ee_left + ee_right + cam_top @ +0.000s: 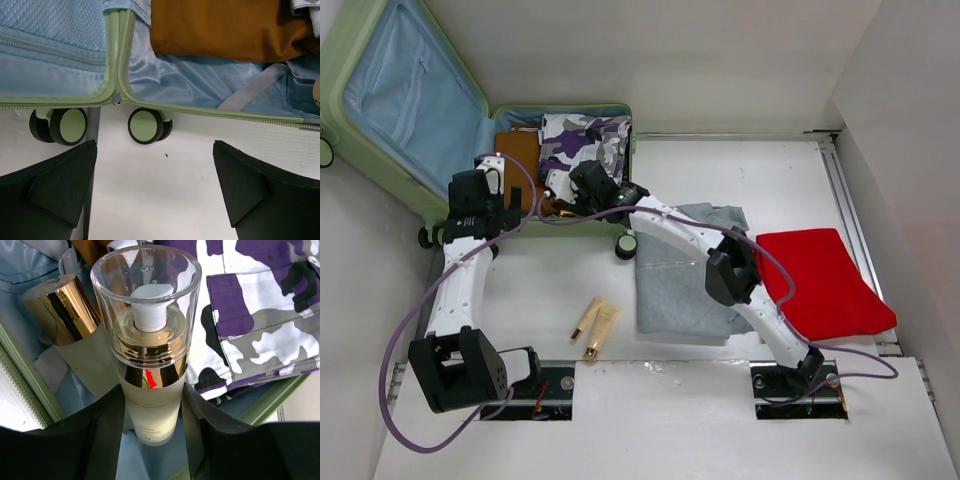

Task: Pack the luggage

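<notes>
The luggage (410, 100) lies open at the far left, its lid leaning back on the wall. Its base holds a brown garment (518, 155) and a purple camouflage garment (585, 140). My right gripper (152, 425) is inside the base, shut on a frosted pump bottle (150, 340) with a clear cap and gold collar, held upright. A gold-capped tube (65, 315) stands beside it. My left gripper (155, 185) is open and empty over the table, just outside the luggage rim (112, 75), near two wheels (145, 126).
A grey garment (685, 270) and a red garment (820, 280) lie on the table to the right. Two cream and gold tubes (597, 325) lie near the front. White walls close in the left, back and right sides.
</notes>
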